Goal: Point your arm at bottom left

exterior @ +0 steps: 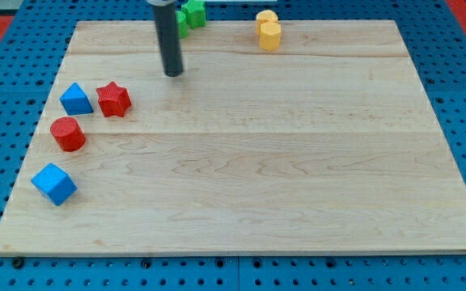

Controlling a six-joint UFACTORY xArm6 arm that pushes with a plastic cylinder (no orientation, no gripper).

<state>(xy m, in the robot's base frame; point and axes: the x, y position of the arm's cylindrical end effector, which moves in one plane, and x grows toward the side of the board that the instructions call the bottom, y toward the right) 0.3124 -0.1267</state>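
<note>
On the wooden board, my tip touches nothing; no pincer shows.

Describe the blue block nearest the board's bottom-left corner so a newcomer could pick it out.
Follow the wooden board's left edge downward. Below the red cylinder sits a blue cube, alone and lowest. The other blue block sits higher, beside the red star.

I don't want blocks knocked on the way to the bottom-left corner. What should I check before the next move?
1. My tip visible: ok, near the view's top.
2. Tip touching no block: ok; the green block sits behind the rod.
3. Straight path to the corner: not ok; the red star, red cylinder and blue cube lie near it.
4. Blue triangular block: ok, left of the path.
5. Yellow blocks: ok, far away.
</note>
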